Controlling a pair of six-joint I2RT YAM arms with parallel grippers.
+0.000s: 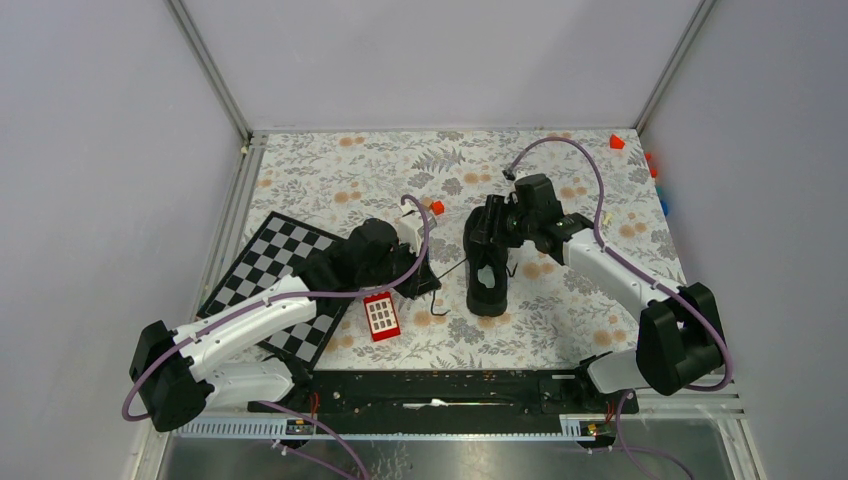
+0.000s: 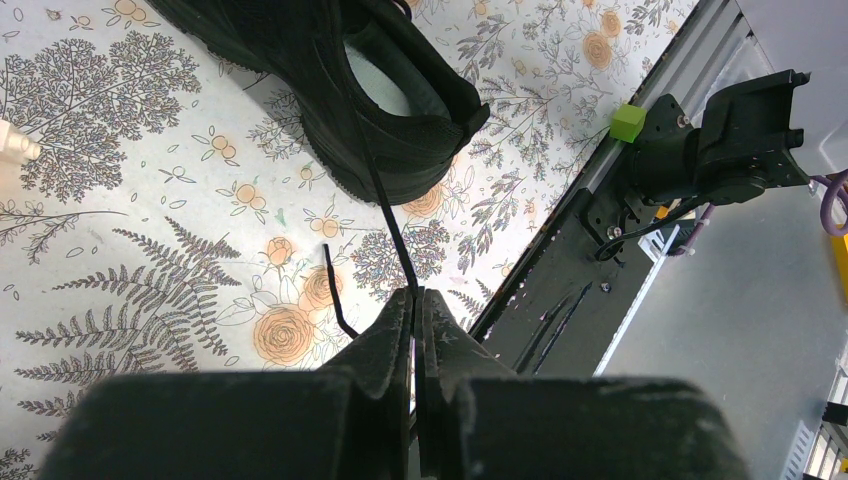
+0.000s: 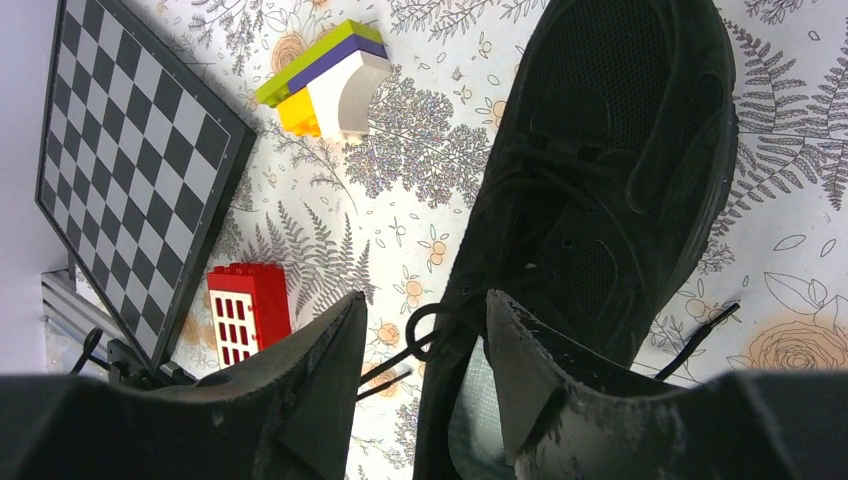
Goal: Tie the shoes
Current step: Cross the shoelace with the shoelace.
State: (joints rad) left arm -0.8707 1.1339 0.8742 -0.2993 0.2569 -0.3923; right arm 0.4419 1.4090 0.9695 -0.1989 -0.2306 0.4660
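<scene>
The left claw is pressed together on a thin black lace, holding it taut from the black sneaker, which lies in the middle of the table. I judge this the lace-drawing stage, with no knot formed yet; next the right claw, half open just above a small lace loop beside the tongue and holding nothing, should drop and pinch that loop so the strands can cross

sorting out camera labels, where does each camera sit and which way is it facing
Top external: above and behind the bases, looking down on the table; left arm and right arm show.
Left wrist: behind the left tool, shut on a lace, facing the heel of the sneaker.
Right wrist: above the open right tool, looking down on the sneaker.
Shared: top and right wrist both show the chessboard and red block.
</scene>
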